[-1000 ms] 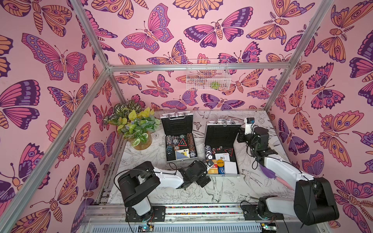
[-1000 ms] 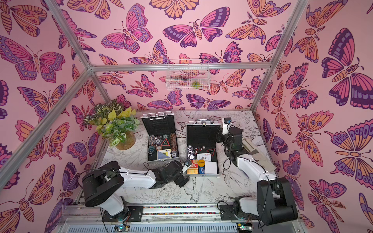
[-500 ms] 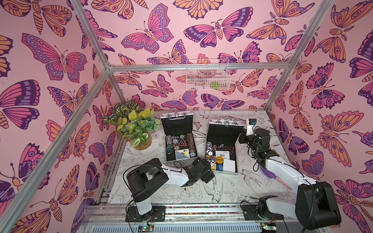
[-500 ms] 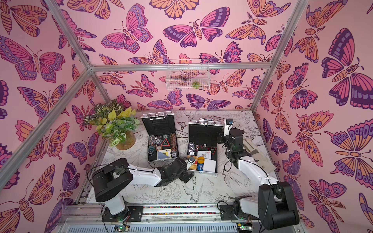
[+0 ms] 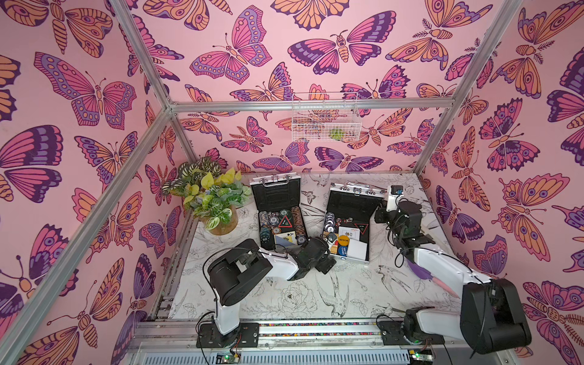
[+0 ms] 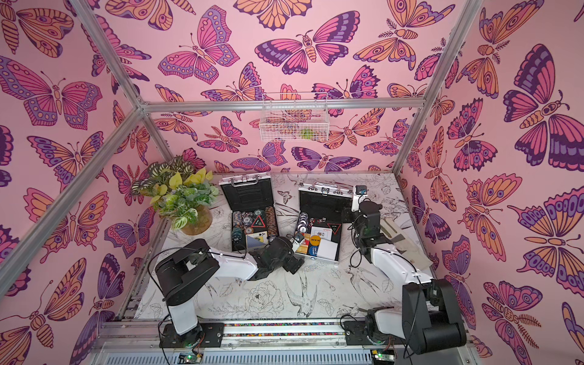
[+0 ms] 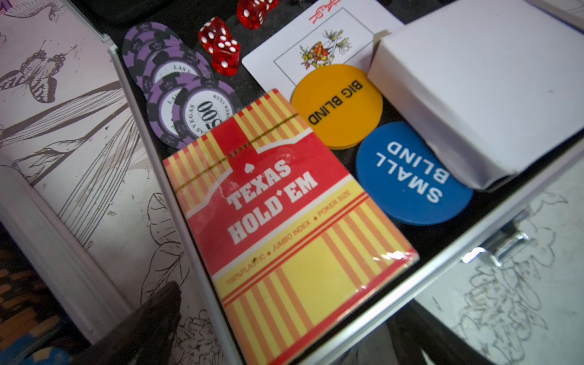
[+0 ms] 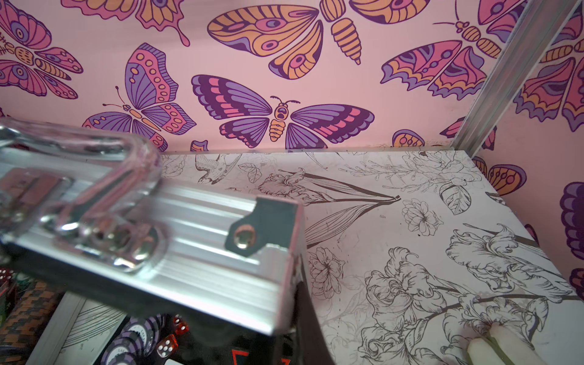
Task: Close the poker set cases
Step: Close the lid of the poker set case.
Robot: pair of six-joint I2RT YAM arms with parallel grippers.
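Both poker set cases lie open on the desk [image 5: 316, 294]. The plant-side case [image 5: 276, 197] is near the potted plant [image 5: 211, 196], and the right-side case [image 5: 350, 205] is just beside your right hand [image 5: 379, 216]. That hand is pressed together at the lid's outer edge; you cannot tell from here whether it touches. Your left hand [image 5: 325, 259] is spread wide at the near corner of the same case, holding nothing.

Expect stiff, smooth aluminium. The chip-laden trays should sit heavy, while the hinged lids likely swing light and slip under a pinch. So push on the top rim [image 8: 202, 252] near the handle [image 8: 94, 170].

Watch the white box [image 7: 474, 94] and the card deck [image 7: 284, 221]: if they stand proud, the lid may not seat. The left hand's fingers [image 7: 151, 319] may lie in the lid's path.
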